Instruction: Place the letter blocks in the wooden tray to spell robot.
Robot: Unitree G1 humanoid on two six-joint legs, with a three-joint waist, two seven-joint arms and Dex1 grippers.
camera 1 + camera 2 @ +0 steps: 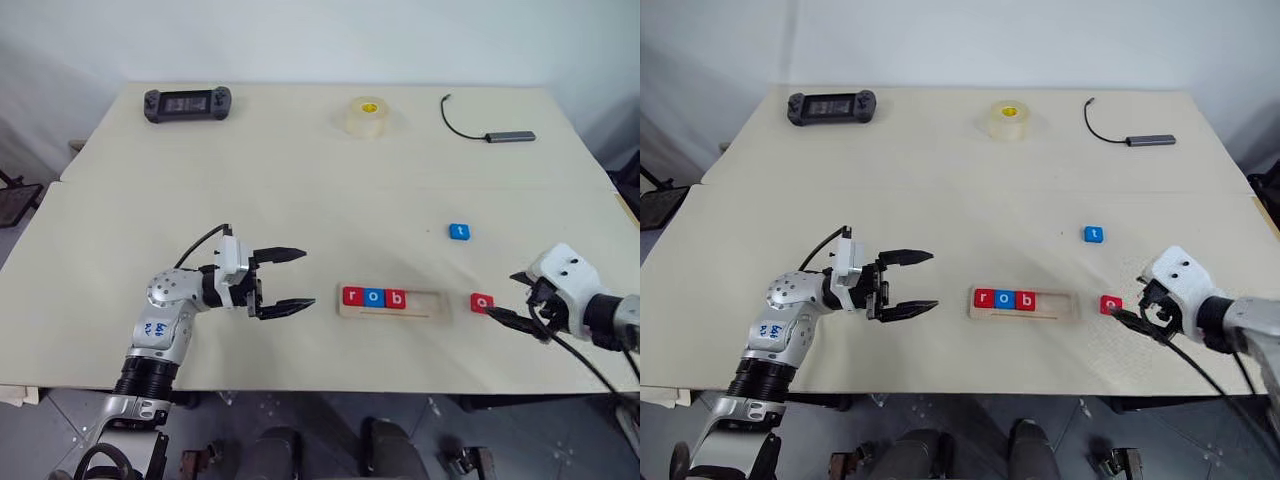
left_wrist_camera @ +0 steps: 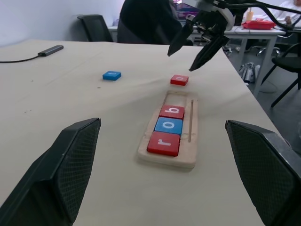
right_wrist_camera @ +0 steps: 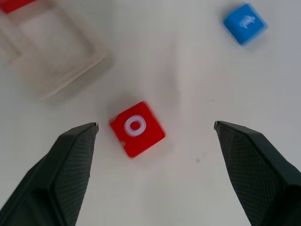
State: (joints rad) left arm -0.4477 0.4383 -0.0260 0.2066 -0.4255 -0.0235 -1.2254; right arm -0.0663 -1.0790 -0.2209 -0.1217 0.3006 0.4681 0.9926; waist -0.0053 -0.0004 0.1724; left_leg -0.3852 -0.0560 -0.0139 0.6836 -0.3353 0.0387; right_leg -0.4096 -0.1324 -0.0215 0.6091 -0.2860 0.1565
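The wooden tray point(image 1: 425, 305) lies near the table's front edge. Its left half holds a red r point(image 1: 352, 296), a blue o point(image 1: 374, 297) and a red b point(image 1: 396, 298) in a row. A red o block point(image 3: 137, 128) lies flat on the table just right of the tray. A blue t block point(image 1: 459, 231) sits farther back. My right gripper point(image 1: 503, 296) hangs open just right of and above the red o, holding nothing. My left gripper point(image 1: 307, 278) is open and empty, level, pointing at the tray's left end from a short way off.
At the table's far side lie a black handheld console point(image 1: 187, 103), a roll of clear tape point(image 1: 367, 116) and a grey adapter with a black cable point(image 1: 510, 135). The table's front edge runs close below the tray.
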